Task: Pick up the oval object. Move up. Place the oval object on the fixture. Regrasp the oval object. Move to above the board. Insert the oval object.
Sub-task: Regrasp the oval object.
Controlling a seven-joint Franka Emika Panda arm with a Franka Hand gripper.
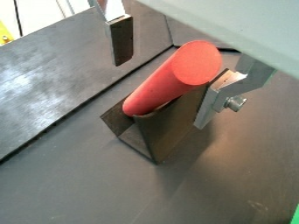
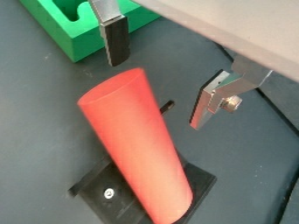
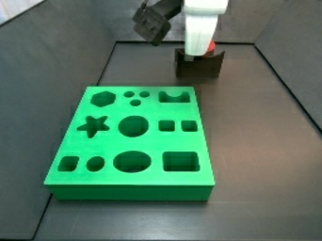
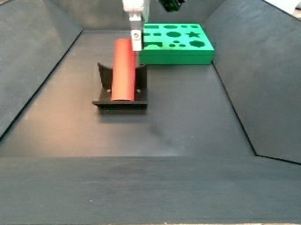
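The oval object (image 4: 121, 68), a smooth red peg with flat ends, lies in the notch of the fixture (image 4: 121, 95), its length running away from the camera toward the board (image 4: 177, 44). In a wrist view the oval object (image 1: 170, 79) leans tilted over the dark upright of the fixture (image 1: 152, 131); in a wrist view the oval object (image 2: 138, 144) hides most of the fixture's base plate (image 2: 100, 185), on which a small pale screw head shows.

The pincer (image 2: 163, 66) hangs above the upper end of the peg with its plates spread. One finger (image 2: 112, 35), a silver plate with a dark pad, and the opposite finger (image 2: 219, 94) stand on either side of the peg's end, neither touching it. In a wrist view the same holds: the pincer (image 1: 170, 57) straddles the red end, open and clear of it.

In a side view the pincer (image 4: 135, 26) sits just over the far end of the peg, beside the near edge of the board. In a side view the white arm covers most of the oval object (image 3: 210, 46) and a little of the fixture (image 3: 201, 66), which stand beyond the green board (image 3: 132, 136) on the dark floor (image 4: 165, 132).
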